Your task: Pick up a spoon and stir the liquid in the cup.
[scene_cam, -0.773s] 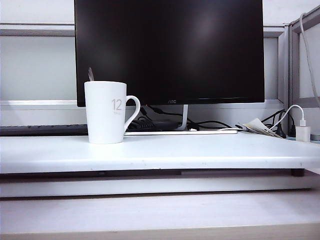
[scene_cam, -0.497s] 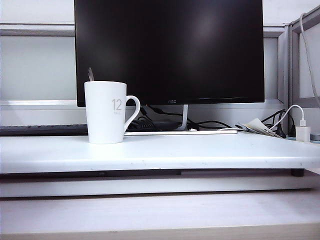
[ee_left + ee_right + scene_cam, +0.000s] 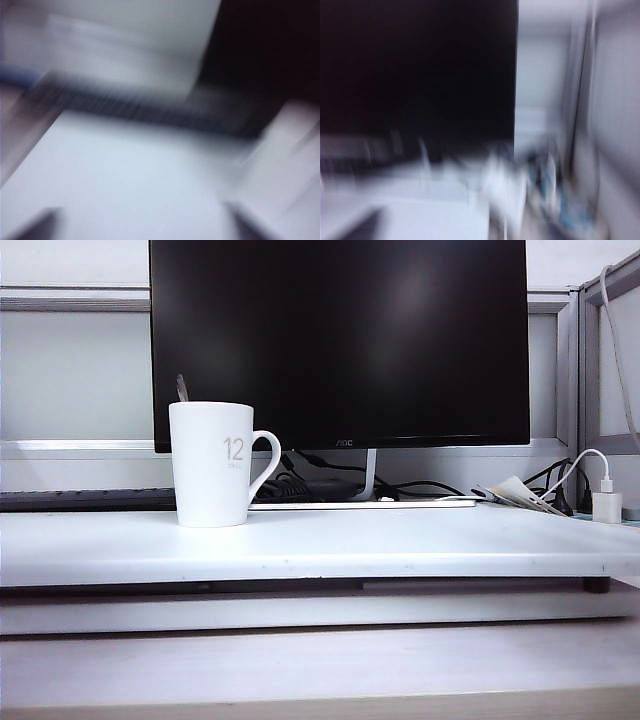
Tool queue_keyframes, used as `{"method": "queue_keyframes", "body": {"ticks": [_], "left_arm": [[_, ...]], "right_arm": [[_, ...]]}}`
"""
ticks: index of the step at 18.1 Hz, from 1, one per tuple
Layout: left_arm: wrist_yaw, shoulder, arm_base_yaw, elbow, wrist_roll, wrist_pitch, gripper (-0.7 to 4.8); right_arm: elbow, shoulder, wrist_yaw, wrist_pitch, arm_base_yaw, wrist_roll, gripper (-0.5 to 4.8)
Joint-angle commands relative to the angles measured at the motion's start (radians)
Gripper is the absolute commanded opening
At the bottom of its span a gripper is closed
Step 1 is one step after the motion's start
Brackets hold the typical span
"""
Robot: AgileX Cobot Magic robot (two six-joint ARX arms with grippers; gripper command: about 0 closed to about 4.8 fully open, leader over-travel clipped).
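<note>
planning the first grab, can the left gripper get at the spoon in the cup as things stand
Probably yes. The spoon handle sticks up above the cup rim with open space above it. Neither arm shows in the exterior view. The left wrist view is blurred; dark fingertips at its corners stand wide apart, holding nothing.

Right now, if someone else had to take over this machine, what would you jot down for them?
Left gripper: open, empty; its wrist view is blurred.
Right gripper: not seen clearly in its blurred wrist view; neither arm shows in the exterior view.
Cup stands upright on the white table, left of the monitor's stand.
Spoon stands in the cup, only the handle end showing.
Done: nothing.
Left: grasp the spoon, stir.
</note>
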Motion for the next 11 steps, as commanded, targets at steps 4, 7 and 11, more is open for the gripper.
{"method": "queue_keyframes", "body": {"ticks": [4, 7, 11], "left_arm": [[0.314, 0.050, 0.002, 0.337, -0.053, 0.100, 4.79], [0.368, 0.196, 0.002, 0.513, -0.019, 0.093, 4.79], [0.587, 0.555, -0.012, 0.667, -0.013, 0.116, 4.79]], "right_arm": [[0.483, 0.310, -0.159, -0.018, -0.001, 0.015, 4.53], [0.702, 0.580, -0.309, 0.072, 0.000, 0.016, 4.50], [0.895, 1.001, -0.472, 0.179, 0.173, 0.097, 4.18]]}}
